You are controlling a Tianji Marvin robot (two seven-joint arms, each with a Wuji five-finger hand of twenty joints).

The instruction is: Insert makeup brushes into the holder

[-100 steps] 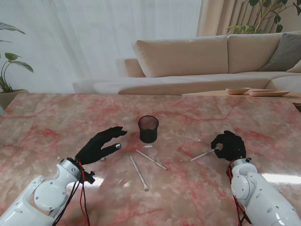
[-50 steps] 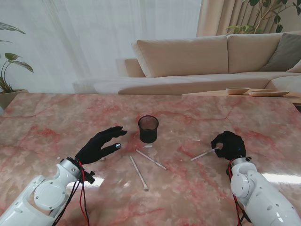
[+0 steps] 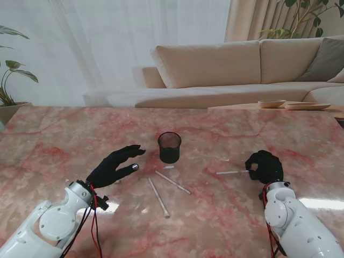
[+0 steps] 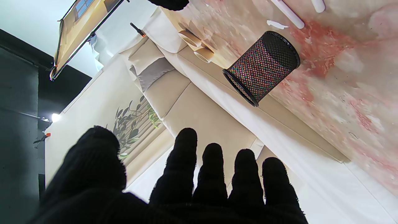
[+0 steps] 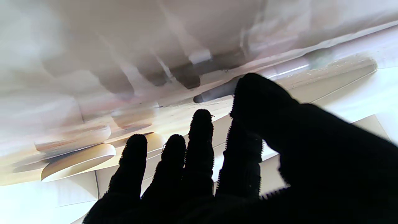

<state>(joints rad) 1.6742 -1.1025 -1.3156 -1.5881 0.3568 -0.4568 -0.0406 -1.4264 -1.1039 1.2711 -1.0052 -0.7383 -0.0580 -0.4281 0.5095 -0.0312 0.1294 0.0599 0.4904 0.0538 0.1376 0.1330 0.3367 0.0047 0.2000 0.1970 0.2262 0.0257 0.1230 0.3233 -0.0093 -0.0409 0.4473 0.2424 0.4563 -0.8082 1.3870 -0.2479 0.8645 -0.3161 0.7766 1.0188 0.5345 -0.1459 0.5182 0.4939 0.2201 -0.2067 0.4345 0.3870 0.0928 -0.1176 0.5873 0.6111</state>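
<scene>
I see the holder, a black mesh cup, standing upright with its mouth open. Two white makeup brushes lie flat on the side of the holder nearer to me: one slants away from it toward my right, the other lies beside that one, a little nearer to me. A third white brush lies almost level, well to the right of the holder.

On the table, two brushes lie nearer to me than the holder, a third brush to its right.
</scene>
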